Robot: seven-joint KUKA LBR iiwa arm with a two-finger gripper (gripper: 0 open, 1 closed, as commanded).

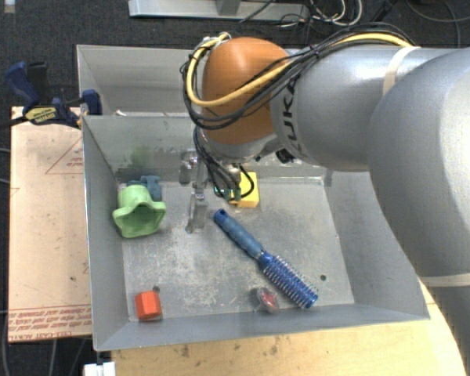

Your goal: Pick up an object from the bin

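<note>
The grey metal bin [219, 280] stood on light wooden boards [63, 14], with loose cables [329, 2] lying beyond its far edge, and its scuffed bottom was mostly bare. The claw [197, 210] hung low toward the far wall, over bare metal between a soft green cup [138, 211] by the left wall and the handle of a blue brush [263, 258] that slanted toward the near right corner. Nothing showed in its grip. Whether it stood wide or narrow could not be told, since the orange cover [239, 84] and the arm [360, 108] hid its upper part. A yellow block [248, 197] lay just behind it, partly covered. A teal piece [151, 183] of unclear shape peeped from behind the cup. A red block [148, 305] lay near the near left corner. A small reddish thing [265, 299], hard to make out, lay by the near edge beside the brush head. On the arm, part of the word KUKA could be read.
</note>
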